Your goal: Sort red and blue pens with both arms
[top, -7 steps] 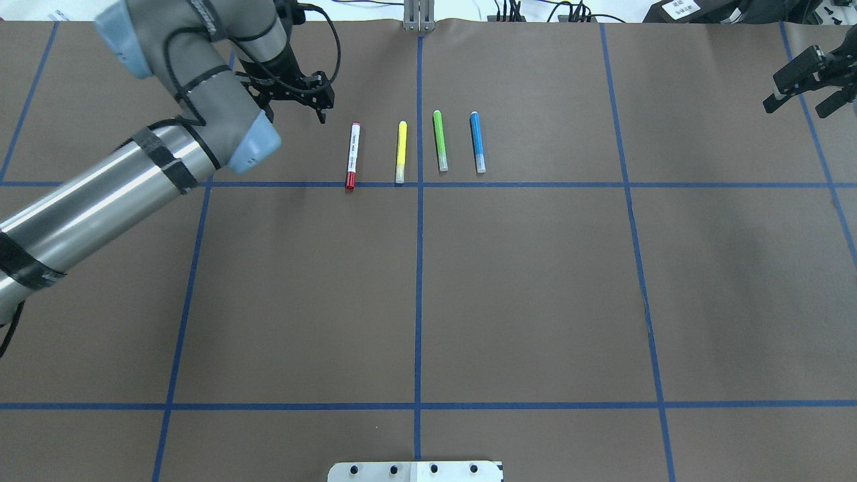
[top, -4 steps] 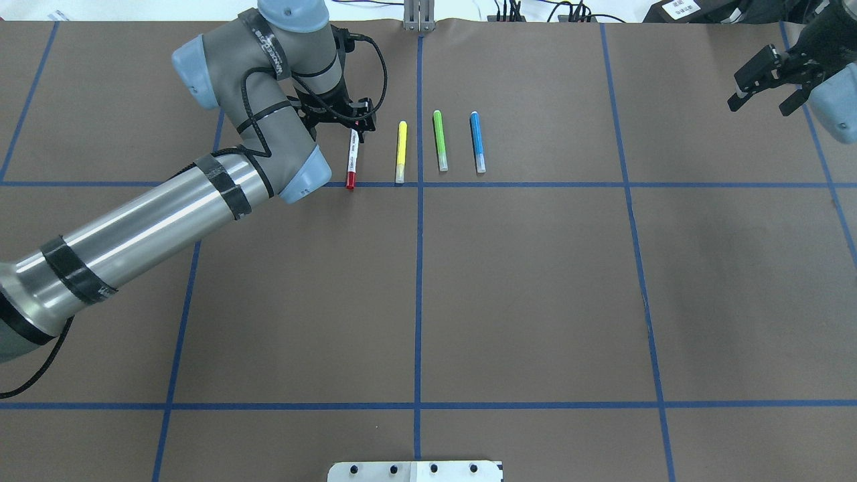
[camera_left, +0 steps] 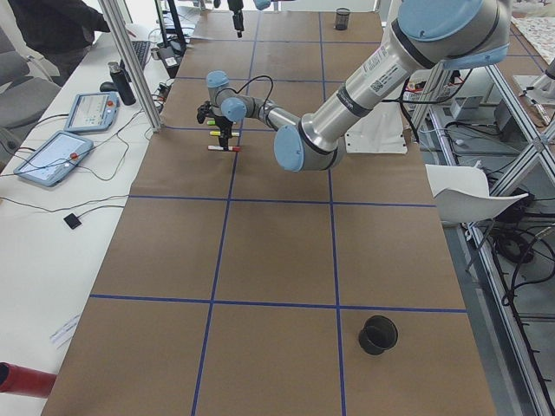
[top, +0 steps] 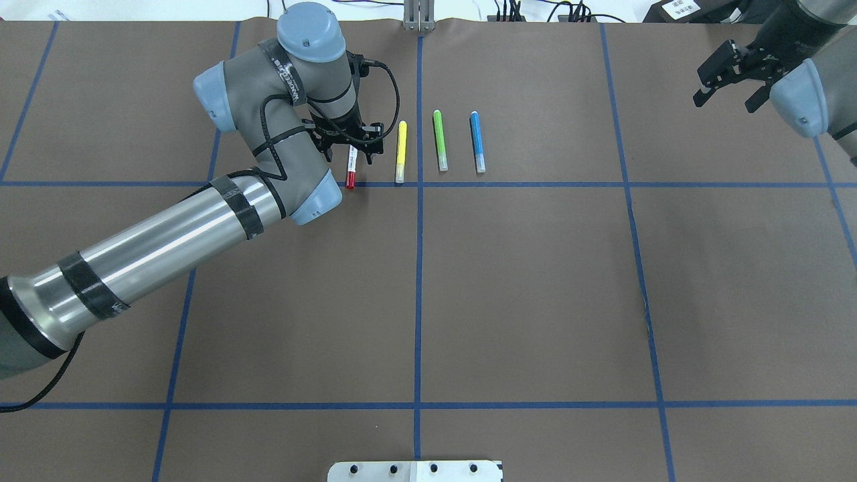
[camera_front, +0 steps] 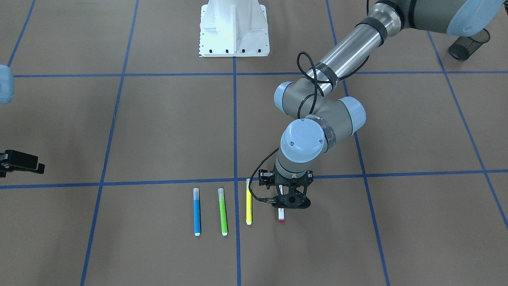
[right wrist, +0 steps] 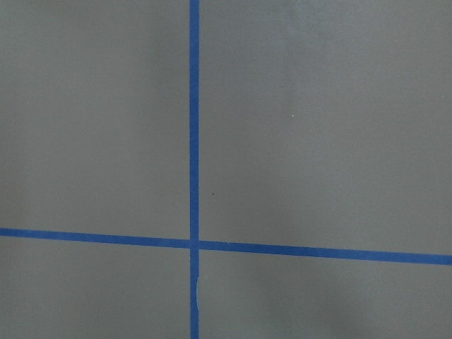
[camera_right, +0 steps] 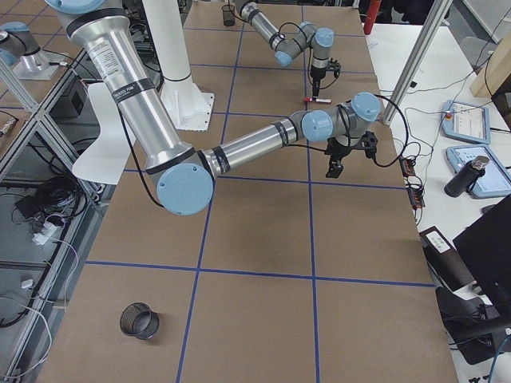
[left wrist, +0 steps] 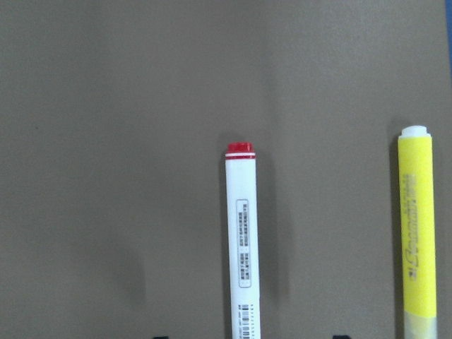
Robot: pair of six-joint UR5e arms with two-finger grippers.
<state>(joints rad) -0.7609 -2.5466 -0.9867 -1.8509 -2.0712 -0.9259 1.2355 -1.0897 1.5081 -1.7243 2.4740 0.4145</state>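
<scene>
While the red pen (top: 351,173) lies flat on the counter (top: 535,281), its red cap reaches a blue tape line (top: 535,184) and its white barrel runs away from the robot. Much of that barrel is hidden under the left arm (top: 174,241), whose jaws hang directly over it, spread wide with one finger on each side and not closed on it. The left wrist view shows the pen (left wrist: 242,240) centred between them.

Just beside the red pen, parallel to it, lie the yellow marker (top: 401,150), then the green marker (top: 439,140), then the blue pen (top: 477,142), each apart from the next, pale caps toward the robot.

Well apart from the row, near the counter's far right corner, the right arm (top: 793,97) holds its jaws released above bare paper.
</scene>
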